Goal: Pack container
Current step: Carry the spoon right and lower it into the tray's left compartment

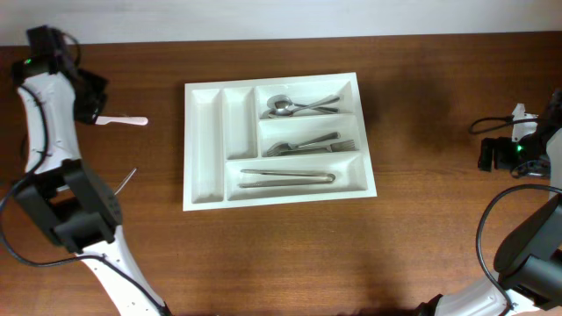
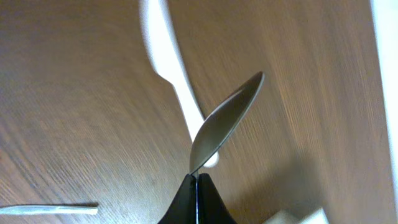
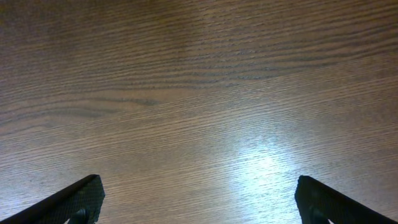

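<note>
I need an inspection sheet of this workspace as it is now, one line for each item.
Surface: dark wooden table, glare under the right wrist.
Job's things: white container at centre; spoons, forks and long metal pieces in the crosswise compartments, upright ones empty; white plastic utensil and thin grey piece loose to its left.
Clutter: nothing seen.
Grippers: left gripper shut on a metal utensil; right gripper open, holding nothing.
Cables: black cable by the right arm.
Surroundings: pale wall strip behind the table.
</note>
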Action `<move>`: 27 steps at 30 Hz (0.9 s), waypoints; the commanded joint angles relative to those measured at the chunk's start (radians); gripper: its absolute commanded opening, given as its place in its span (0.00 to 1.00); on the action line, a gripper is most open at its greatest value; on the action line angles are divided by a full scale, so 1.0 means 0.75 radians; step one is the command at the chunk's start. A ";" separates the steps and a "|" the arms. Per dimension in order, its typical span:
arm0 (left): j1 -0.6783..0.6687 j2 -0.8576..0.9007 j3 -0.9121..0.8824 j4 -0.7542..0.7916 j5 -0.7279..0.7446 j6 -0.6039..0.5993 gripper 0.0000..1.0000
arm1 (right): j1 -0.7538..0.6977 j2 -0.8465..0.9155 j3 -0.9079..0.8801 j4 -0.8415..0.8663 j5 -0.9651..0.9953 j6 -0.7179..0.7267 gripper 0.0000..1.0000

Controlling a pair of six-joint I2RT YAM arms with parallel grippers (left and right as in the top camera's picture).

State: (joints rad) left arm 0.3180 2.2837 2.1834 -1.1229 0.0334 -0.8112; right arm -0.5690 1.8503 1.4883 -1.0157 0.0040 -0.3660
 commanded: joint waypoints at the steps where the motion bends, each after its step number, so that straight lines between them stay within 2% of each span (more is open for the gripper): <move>1: -0.136 -0.002 0.052 -0.075 0.117 0.465 0.02 | -0.001 -0.015 0.001 0.004 0.011 0.010 0.99; 4: -0.246 -0.001 0.052 -0.140 0.135 0.605 0.02 | -0.001 -0.015 0.001 0.004 0.011 0.010 0.99; 8: -0.358 -0.001 0.052 -0.161 0.123 0.667 0.02 | -0.001 -0.015 0.001 0.004 0.011 0.010 0.99; 13: -0.449 -0.001 0.051 -0.190 -0.054 0.740 0.02 | -0.001 -0.015 0.001 0.004 0.011 0.010 0.99; 17: -0.477 0.004 0.049 -0.209 -0.061 0.843 0.02 | -0.001 -0.015 0.001 0.004 0.011 0.010 0.99; 27: -0.490 0.062 0.006 -0.250 -0.047 0.933 0.02 | -0.001 -0.015 0.001 0.005 0.011 0.010 0.99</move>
State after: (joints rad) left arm -0.0441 2.2860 2.2028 -1.2984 0.0025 -0.1627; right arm -0.5690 1.8503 1.4883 -1.0157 0.0036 -0.3656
